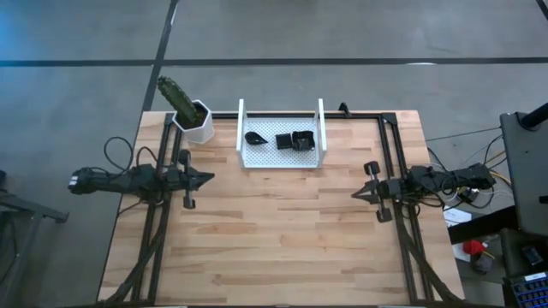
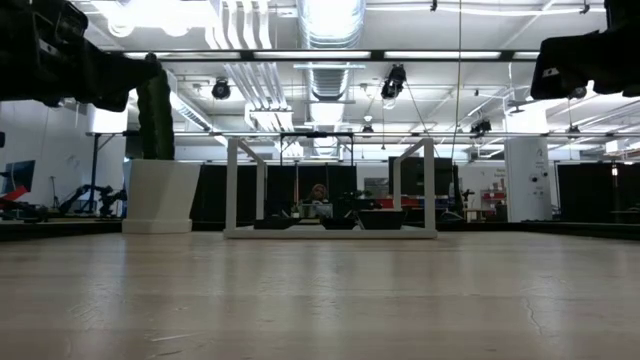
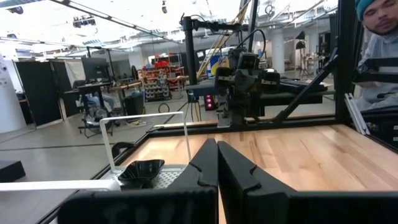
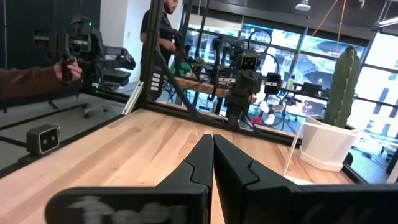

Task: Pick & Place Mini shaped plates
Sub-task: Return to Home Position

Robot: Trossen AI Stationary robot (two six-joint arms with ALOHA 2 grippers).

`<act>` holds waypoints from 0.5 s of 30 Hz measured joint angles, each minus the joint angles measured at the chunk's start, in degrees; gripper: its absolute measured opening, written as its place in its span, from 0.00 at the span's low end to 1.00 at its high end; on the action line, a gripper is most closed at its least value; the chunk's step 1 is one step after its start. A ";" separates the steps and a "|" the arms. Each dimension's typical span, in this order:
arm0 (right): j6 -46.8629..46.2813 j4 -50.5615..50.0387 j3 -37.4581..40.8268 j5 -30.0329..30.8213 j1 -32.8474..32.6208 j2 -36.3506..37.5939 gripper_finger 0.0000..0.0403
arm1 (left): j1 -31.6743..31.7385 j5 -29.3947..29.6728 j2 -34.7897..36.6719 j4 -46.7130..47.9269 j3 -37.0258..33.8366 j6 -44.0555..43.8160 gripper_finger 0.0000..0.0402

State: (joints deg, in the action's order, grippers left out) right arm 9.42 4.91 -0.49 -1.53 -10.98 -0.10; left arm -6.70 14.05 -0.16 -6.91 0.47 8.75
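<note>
Mini shaped plates (image 1: pixel 282 140) all sit in the white perforated tray (image 1: pixel 274 159), far centre of the table. The drop-shaped pile (image 1: pixel 255 137) is on the tray's left, and the square piles (image 1: pixel 301 140) are centre-right, touching each other. They are grouped by shape, so they are probably nested stacks to save tray floor. The layer count can't be read. None shows on the bare wood tabletop (image 1: pixel 274 248), so the sorting looks finished. The cactus pot (image 1: pixel 199 122) stands just left of the tray, apart from it and out of the job.

The left gripper (image 1: pixel 210 179) is at the table's left side, mid-depth, pointing right. The right gripper (image 1: pixel 355 195) mirrors it on the right side, pointing left. Both are well apart from the tray. In each wrist view the fingers are pressed together with nothing between them. Both arms lie low and horizontal along their frames, and the low view shows them clear above the wood. This reads as a park pose, with both arms tucked away from the tray so nothing gets knocked.
</note>
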 joint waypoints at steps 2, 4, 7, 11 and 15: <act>1.02 -0.08 0.00 0.02 0.00 -0.04 0.02 | 0.00 0.07 0.00 0.14 -0.02 -0.23 0.00; 2.02 -0.18 0.00 0.08 0.00 -0.02 0.02 | 0.00 0.09 -0.02 0.23 -0.02 -0.27 0.00; 3.00 -0.19 0.00 0.19 0.01 0.00 0.02 | 0.00 0.13 -0.02 0.23 -0.02 -0.29 0.00; 2.81 -0.29 -0.02 0.23 0.00 -0.01 0.02 | 0.00 0.17 -0.02 0.23 -0.04 -0.31 0.00; 3.73 -0.33 -0.02 0.23 0.01 -0.02 0.02 | 0.00 0.19 -0.02 0.21 -0.07 -0.33 0.00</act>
State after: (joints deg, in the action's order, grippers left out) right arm 13.16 4.58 -0.51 -1.30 -10.98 -0.12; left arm -6.70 14.24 -0.19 -6.70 0.40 8.43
